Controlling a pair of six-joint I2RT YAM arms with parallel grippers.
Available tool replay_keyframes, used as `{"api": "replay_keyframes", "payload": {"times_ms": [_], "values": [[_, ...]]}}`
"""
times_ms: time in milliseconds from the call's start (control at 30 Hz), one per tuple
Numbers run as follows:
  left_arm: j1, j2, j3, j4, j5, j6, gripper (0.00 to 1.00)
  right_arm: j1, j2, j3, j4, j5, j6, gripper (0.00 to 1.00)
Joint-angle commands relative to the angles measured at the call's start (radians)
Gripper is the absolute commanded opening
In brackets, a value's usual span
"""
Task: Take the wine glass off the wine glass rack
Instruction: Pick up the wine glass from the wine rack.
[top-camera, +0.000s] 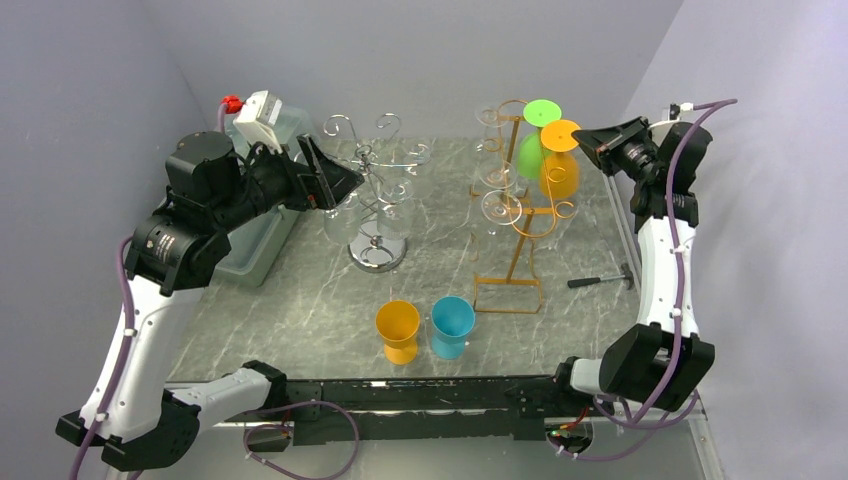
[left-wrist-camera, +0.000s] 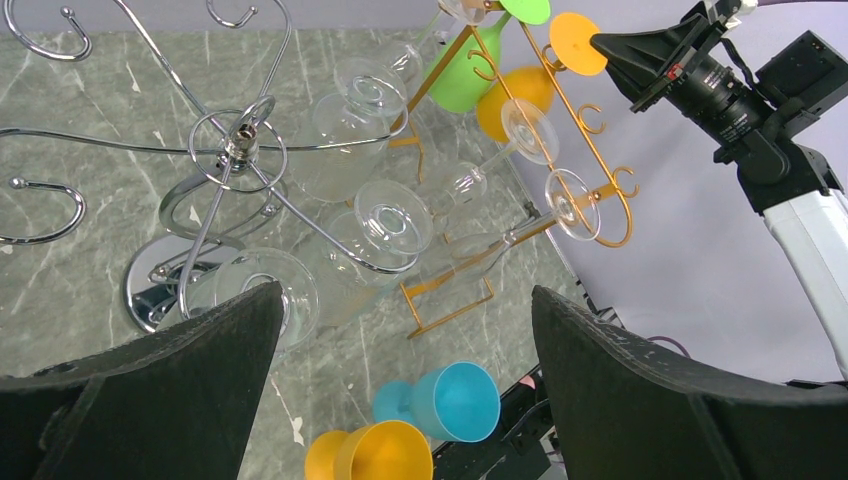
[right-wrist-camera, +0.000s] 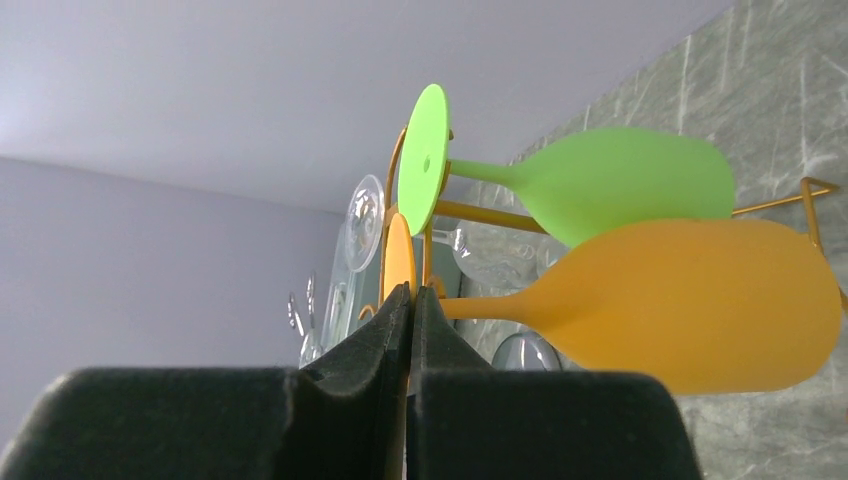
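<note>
Where right claw (right-wrist-camera: 410, 296) clamps, orange glass foot (right-wrist-camera: 399, 250) hides.

A robotics lab bench was shown. A marble-patterned table (top-camera: 300, 300) was boxed in by plain lilac-grey panels (top-camera: 420, 50), and two cabled arms (top-camera: 140, 330) were bolted to a black rail (top-camera: 420, 395) at its near edge. Props were set out on it: a chrome rack (top-camera: 375, 200), a gold rack (top-camera: 520, 250), plastic cups (top-camera: 398, 325), a hammer (top-camera: 600, 281), a clear bin (top-camera: 255, 245).

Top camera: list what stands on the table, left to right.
Clear bin → silver glass rack → blue cup → gold glass rack → hammer. The orange cup overlaps the silver rack's span, so it is left out.
</note>
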Motion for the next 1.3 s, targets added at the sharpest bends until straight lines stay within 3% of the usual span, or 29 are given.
{"api": "replay_keyframes", "payload": {"times_ms": [0,567,833,1000,1267], "values": [[0.003,-0.01,-0.001,0.05,0.012,-0.015,0.99,-0.005,-0.048,0.056,0.008,0.054,-0.021,0.0],[0.003,0.038,0.004,0.116,0.1,-0.056,0.99,-0.005,-0.128,0.223,-0.247,0.277,-0.221,0.0],[0.003,0.086,0.044,0.155,0.158,-0.083,0.99,0.022,-0.132,0.382,-0.272,0.264,-0.299,0.0],[0.003,0.129,0.109,0.174,0.188,-0.095,0.99,0.15,-0.099,0.513,-0.249,0.274,-0.357,0.0],[0.003,0.214,0.199,0.3,0.337,-0.17,0.93,0.5,-0.052,0.567,-0.129,0.27,-0.422,0.0]]}}
